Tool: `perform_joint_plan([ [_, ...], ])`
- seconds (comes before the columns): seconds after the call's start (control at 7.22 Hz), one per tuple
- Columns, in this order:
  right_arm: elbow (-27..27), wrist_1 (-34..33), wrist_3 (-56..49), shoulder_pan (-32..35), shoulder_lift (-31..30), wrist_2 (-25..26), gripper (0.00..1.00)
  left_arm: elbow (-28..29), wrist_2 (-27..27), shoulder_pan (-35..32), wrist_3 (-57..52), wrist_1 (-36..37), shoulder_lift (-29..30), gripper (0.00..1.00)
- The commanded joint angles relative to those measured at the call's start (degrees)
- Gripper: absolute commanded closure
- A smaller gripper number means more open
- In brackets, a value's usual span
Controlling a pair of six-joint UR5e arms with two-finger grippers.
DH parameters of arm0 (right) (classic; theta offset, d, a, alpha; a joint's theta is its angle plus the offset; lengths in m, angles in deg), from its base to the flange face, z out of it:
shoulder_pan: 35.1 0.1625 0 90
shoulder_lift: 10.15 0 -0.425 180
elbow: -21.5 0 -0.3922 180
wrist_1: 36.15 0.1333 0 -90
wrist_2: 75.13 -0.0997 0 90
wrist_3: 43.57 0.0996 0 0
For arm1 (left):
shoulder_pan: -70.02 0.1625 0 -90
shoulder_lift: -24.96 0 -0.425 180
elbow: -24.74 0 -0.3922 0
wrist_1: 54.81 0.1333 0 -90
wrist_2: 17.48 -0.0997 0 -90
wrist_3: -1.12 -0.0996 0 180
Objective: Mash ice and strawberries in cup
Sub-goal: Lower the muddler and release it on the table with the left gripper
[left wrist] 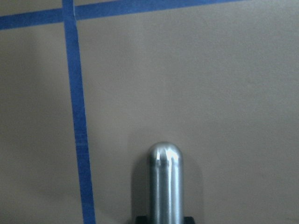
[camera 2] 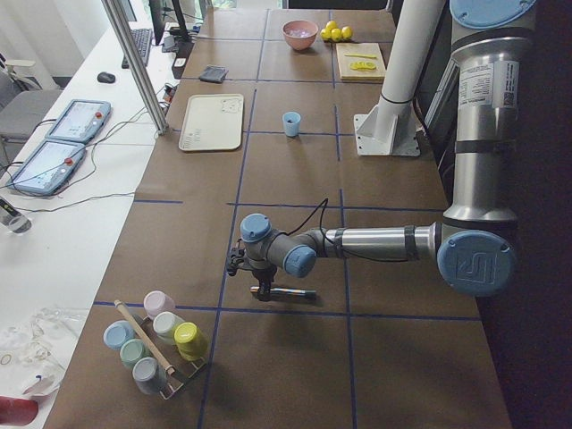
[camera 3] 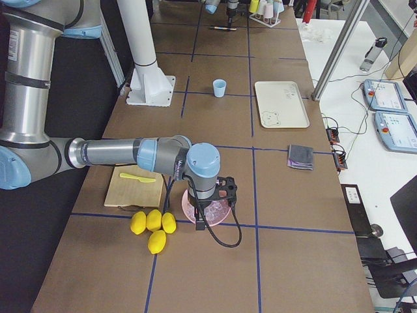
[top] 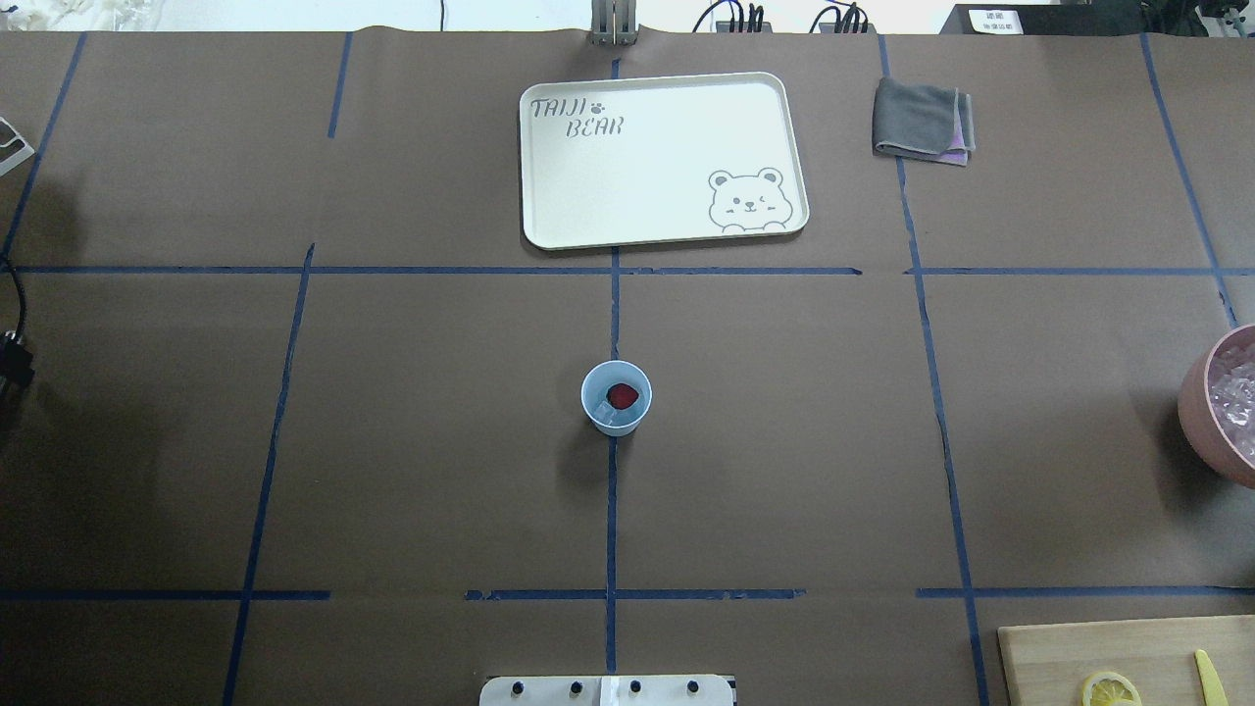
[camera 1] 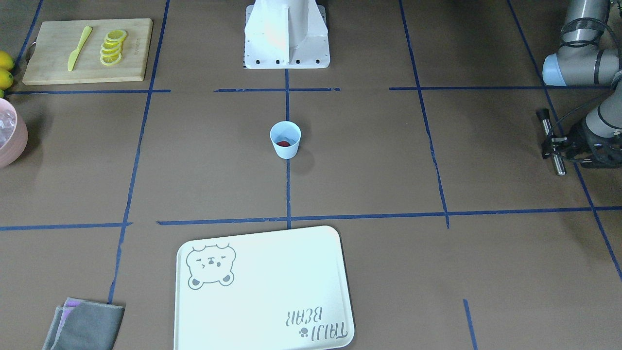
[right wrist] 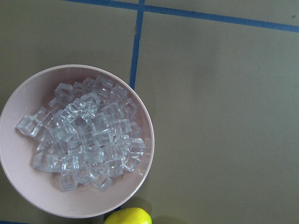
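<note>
My left jaws are opening around a metal rod (camera 1: 558, 163), partway along it, so that its black-capped end sticks out one side and its bare rounded end the other. The rod lies on the table (camera 1: 369, 160), far out at my left end. In my left wrist view the rod's rounded tip points over bare brown table next to a blue tape line (left wrist: 77, 121).

My right arm (camera 3: 111, 153) reaches out to my right end, and my right jaws hang above the pink bowl (right wrist: 148, 154). They are wide open, and my right wrist view shows the bowl below. It is heaped with clear ice cubes (right wrist: 88, 135), and a lemon (right wrist: 128, 217) lies just beside its rim.

The blue cup (top: 594, 412) stands upright at the middle of the table, on the centre tape line, well apart from both jaws. Inside it lies the red strawberry (top: 623, 395), with one ice cube (top: 613, 419) touching it.

Beyond the cup sits a pale tray (top: 647, 157) with a bear drawing, and a folded grey cloth (top: 922, 120) lies near it. On my right a wooden cutting board (camera 1: 58, 63) carries lemon slices (camera 1: 112, 47) and a yellow knife (camera 1: 79, 47).
</note>
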Motion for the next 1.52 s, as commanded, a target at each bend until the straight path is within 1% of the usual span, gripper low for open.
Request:
perform_joint_plan([
  [0.0,-0.08,0.01,0.07,0.0,0.0,-0.01,0.01,-0.97,1.11,-0.07,-0.13,0.5,0.14,0.0],
  [0.14,-0.08,0.01,0.07,0.17,0.0,-0.01,0.01,-1.85,2.25,-0.07,-0.39,0.85,0.49,0.0],
  [0.42,-0.51,0.01,0.07,0.17,0.0,-0.01,0.01,-3.08,6.55,-0.86,-2.31,1.03,0.67,0.0],
  [0.55,-1.04,0.01,0.15,0.17,-0.09,-0.01,0.01,-3.44,8.05,-4.08,-6.85,2.16,0.67,0.0],
  [0.69,-1.13,0.01,0.16,0.17,-0.09,-0.01,0.01,-5.09,8.06,-8.29,-13.16,7.31,0.67,0.0],
  [0.83,-1.13,0.01,0.16,0.17,-0.09,-0.01,0.01,-7.29,7.98,-14.16,-22.02,15.54,0.67,0.0],
  [0.97,-1.22,0.01,0.16,0.17,-0.09,-0.01,0.01,-8.44,7.72,-19.35,-28.8,21.54,1.1,0.0],
  [1.11,-1.13,0.01,0.07,0.0,-0.09,-0.01,0.01,-9.23,7.71,-23.67,-31.31,25.51,1.2,0.0],
  [1.25,-1.13,-0.08,0.07,0.17,-0.09,-0.01,0.01,-10.98,7.71,-26.85,-31.33,28.42,1.28,0.0],
  [1.38,-1.04,0.0,0.07,0.0,-0.09,-0.01,0.01,-11.87,7.97,-27.14,-29.94,29.41,0.94,0.0],
])
